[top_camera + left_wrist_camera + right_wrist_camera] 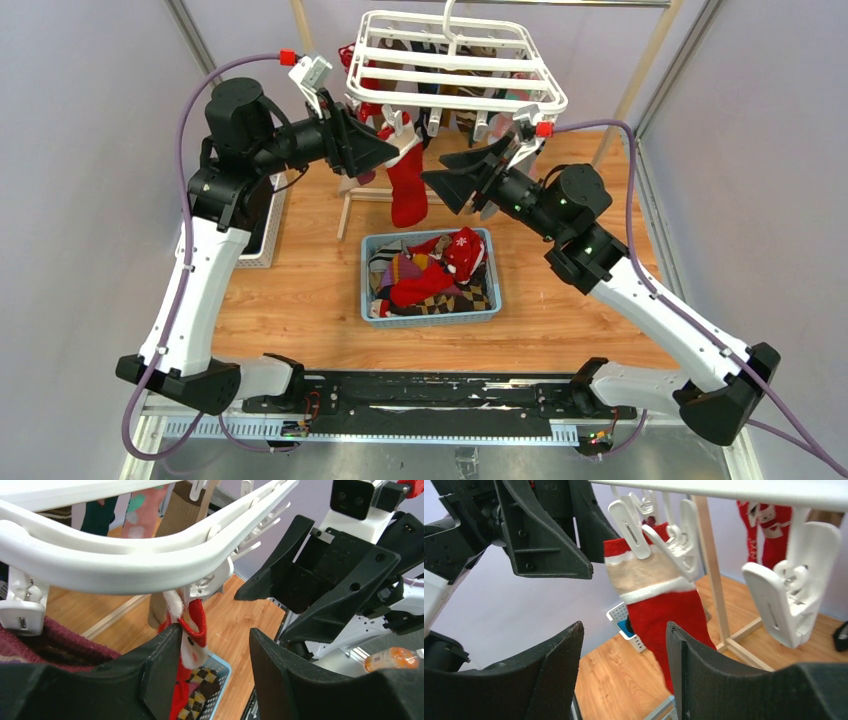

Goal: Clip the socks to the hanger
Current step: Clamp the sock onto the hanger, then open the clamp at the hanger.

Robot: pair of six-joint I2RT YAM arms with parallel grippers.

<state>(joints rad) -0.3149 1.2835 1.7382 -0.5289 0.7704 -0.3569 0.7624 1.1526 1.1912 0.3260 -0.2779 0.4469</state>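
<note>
The white hanger [450,60] hangs at the back, with clips under its rim [125,560]. A red sock with a white cuff [407,185] hangs from a front clip [634,525]. My left gripper [385,160] is open at the sock's cuff [195,625], which touches its left finger; the jaws stand wide apart [215,640]. My right gripper [433,170] is open and empty just right of the sock [664,605], facing the left gripper. More socks [440,265] lie in the blue basket [430,318].
Other socks [470,100] hang further back on the hanger. An empty clip [789,600] dangles right of the red sock. A wooden rail frame [345,205] stands under the hanger. A white perforated bin [268,235] sits at the left.
</note>
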